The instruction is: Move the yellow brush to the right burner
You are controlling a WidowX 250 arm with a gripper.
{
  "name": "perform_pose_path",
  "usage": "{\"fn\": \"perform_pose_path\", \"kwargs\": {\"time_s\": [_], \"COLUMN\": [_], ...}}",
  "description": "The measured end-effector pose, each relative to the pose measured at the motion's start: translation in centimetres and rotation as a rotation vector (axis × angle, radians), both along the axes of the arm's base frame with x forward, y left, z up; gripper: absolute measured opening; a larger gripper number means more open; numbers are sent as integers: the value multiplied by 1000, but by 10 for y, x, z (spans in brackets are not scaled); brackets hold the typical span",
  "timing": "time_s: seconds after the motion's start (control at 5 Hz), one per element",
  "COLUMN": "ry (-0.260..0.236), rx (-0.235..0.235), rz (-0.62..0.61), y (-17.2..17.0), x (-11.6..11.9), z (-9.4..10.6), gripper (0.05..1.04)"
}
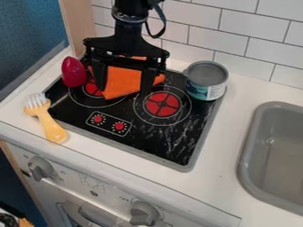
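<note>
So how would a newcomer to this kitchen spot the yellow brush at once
Find the black stovetop on the white counter. Beside its left corner in the camera view lies a yellow brush. Its white bristles set it apart from the smooth red object and orange cloth nearby.

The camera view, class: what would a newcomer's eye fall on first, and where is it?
Probably the bright orange cloth towards the back of the black stovetop, with the black gripper hanging open over it. Next might come the red right burner, then the yellow brush at the left, on the white counter.
</note>
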State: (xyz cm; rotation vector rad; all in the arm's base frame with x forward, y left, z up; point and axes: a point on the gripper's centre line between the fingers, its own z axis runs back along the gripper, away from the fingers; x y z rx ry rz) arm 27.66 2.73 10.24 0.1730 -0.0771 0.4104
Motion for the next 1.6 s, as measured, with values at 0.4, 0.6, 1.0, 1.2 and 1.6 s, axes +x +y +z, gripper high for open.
{"fn": "perform_pose_path", "kwargs": {"time_s": [0.4, 0.6, 1.0, 1.2, 1.6], "ry": [30, -26, -99, -87, -40], "rx": [-87, -91, -49, -12, 13], "rz": [100, 186, 417, 493, 522], "y": [14, 29, 66, 86, 112], "x": [-7, -15, -48, -54, -53], "z": [-12, -8, -19, -26, -50], "gripper": [999, 999, 999, 999, 999]}}
